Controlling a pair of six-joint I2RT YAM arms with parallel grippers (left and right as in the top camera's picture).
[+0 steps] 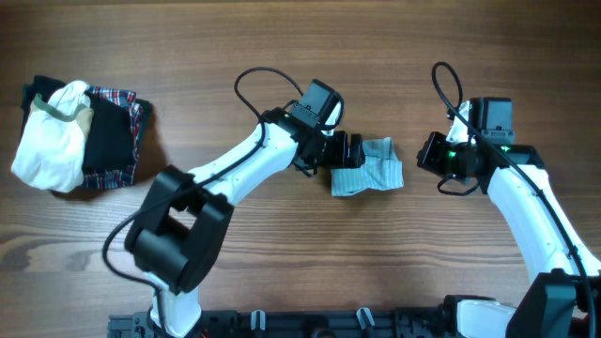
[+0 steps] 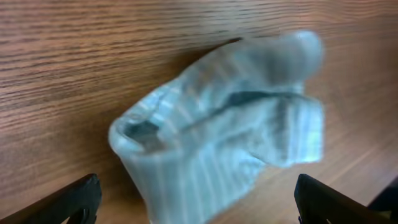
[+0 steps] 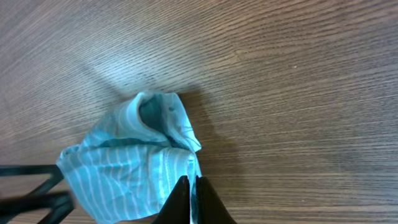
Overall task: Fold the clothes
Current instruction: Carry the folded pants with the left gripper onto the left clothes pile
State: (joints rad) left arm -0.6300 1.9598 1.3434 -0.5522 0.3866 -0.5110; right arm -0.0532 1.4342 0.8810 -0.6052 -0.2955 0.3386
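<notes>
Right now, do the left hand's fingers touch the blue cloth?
Apart. The left wrist view shows bare table between the cloth and both fingers of the open left hand.

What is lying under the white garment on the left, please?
Under the white garment lie a black garment and a plaid garment, both partly showing. Their covered parts, and anything else beneath, cannot be seen.

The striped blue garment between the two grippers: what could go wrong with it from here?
1. The striped garment lies bunched, with layers overlapping. If the open left gripper closes now, it may pinch several layers and fold in creases.
2. The right gripper has its jaws together at the garment's edge. Moving forward like this, it would probably push the garment instead of grasping it.
</notes>
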